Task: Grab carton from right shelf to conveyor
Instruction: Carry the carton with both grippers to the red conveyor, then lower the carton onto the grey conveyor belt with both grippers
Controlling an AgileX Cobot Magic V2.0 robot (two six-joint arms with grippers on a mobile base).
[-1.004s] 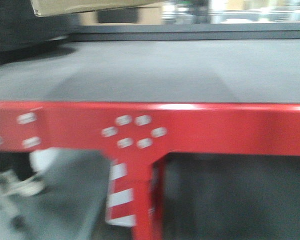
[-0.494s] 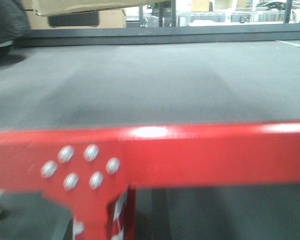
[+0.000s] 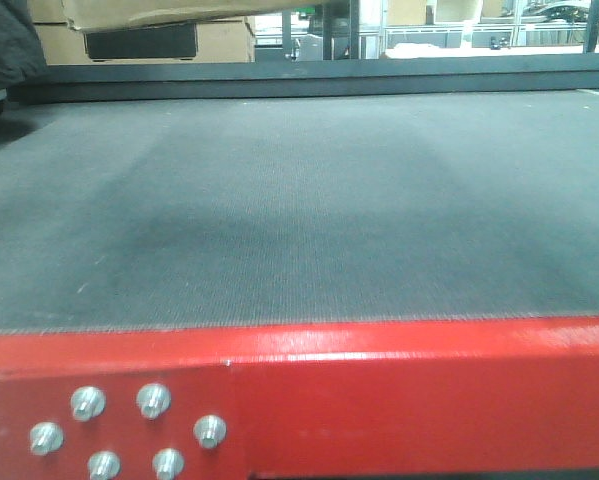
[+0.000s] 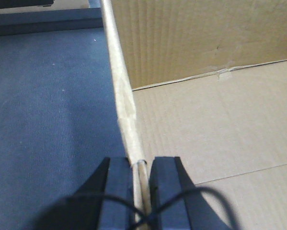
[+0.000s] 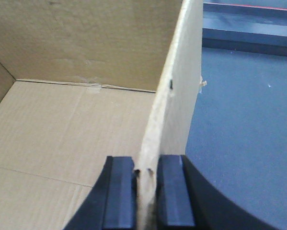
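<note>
Wrist-mounted views: left tool (image 4: 139, 191) and right tool (image 5: 145, 196) each pinch a carton (image 4: 220, 124) wall.

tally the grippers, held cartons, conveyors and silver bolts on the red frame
grippers: 2, the left gripper and the right gripper
carton: 1
conveyor: 1
silver bolts: 6
total: 10

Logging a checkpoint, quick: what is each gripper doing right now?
The left gripper is shut on a wall of the carton.
The right gripper is shut on the carton's opposite wall.
</note>
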